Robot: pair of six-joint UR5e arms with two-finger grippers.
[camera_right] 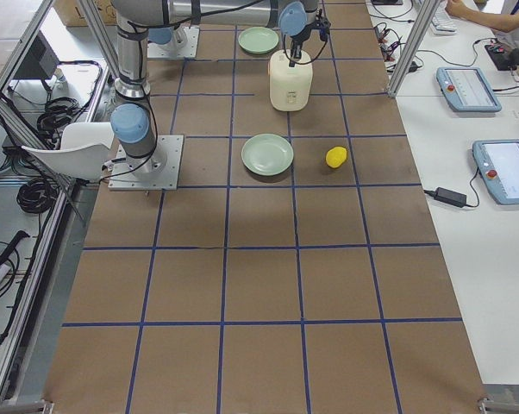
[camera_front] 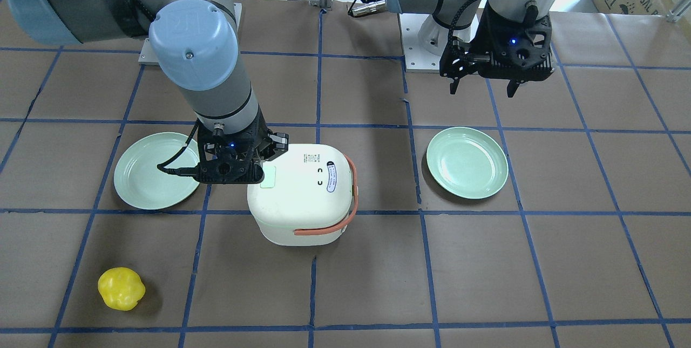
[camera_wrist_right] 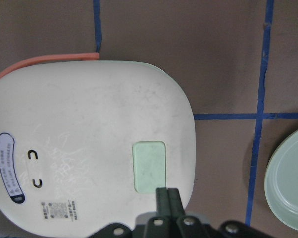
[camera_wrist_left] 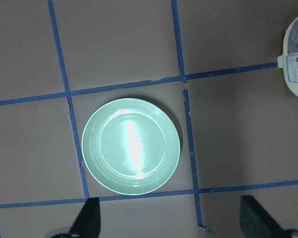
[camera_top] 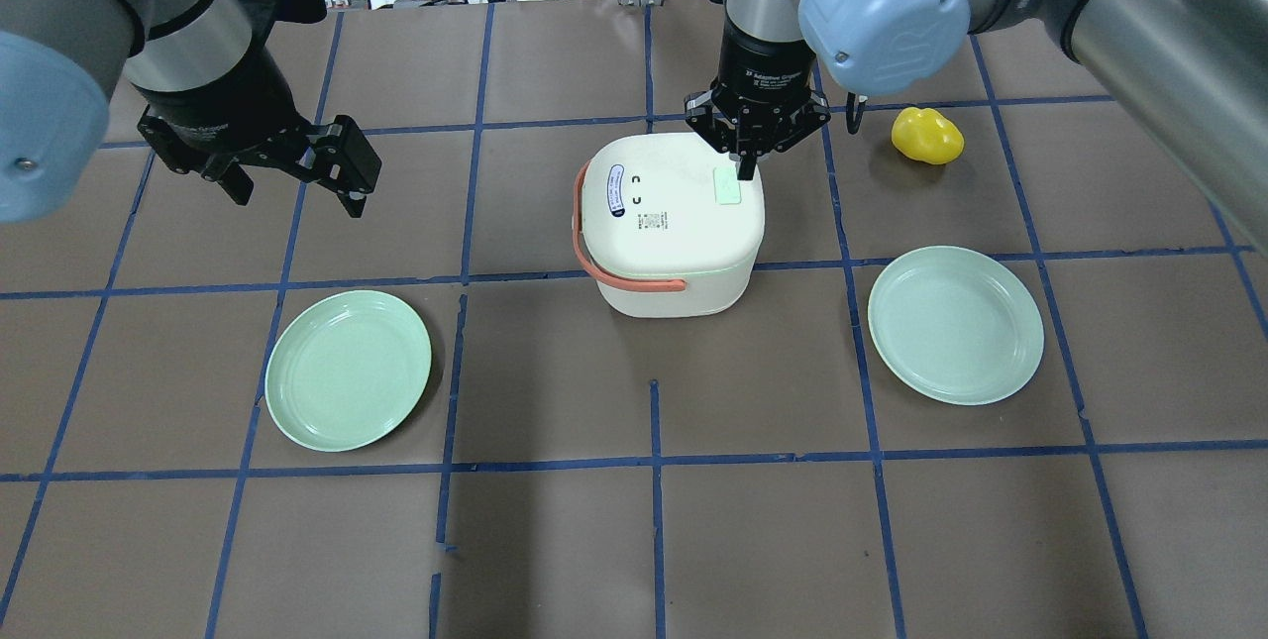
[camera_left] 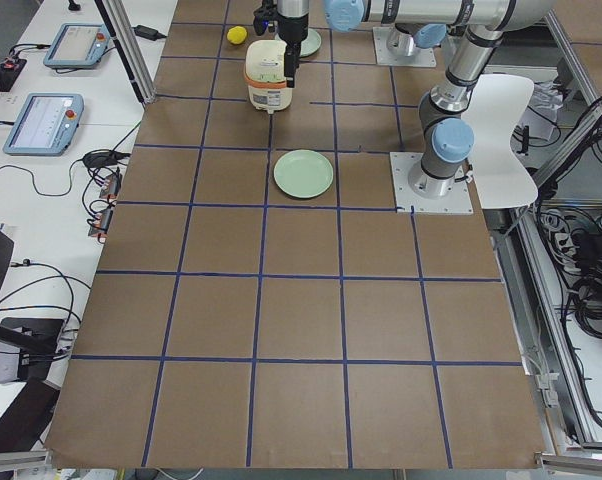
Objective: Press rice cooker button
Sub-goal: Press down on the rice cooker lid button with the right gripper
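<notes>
A white rice cooker [camera_top: 674,223] with an orange handle [camera_top: 592,258] stands mid-table. Its pale green button [camera_top: 728,187] is on the lid, also in the right wrist view [camera_wrist_right: 149,166] and the front view [camera_front: 268,177]. My right gripper [camera_top: 745,161] is shut, fingertips together, pointing down at the button's far edge; in the right wrist view the gripper [camera_wrist_right: 167,195] sits at the button's lower edge. I cannot tell whether it touches. My left gripper [camera_top: 292,185] is open and empty, hovering above a green plate [camera_wrist_left: 131,146].
Two pale green plates lie on the table, one on the left [camera_top: 348,369] and one on the right [camera_top: 956,324]. A yellow pepper-like object [camera_top: 926,135] lies beyond the right plate, near the right arm.
</notes>
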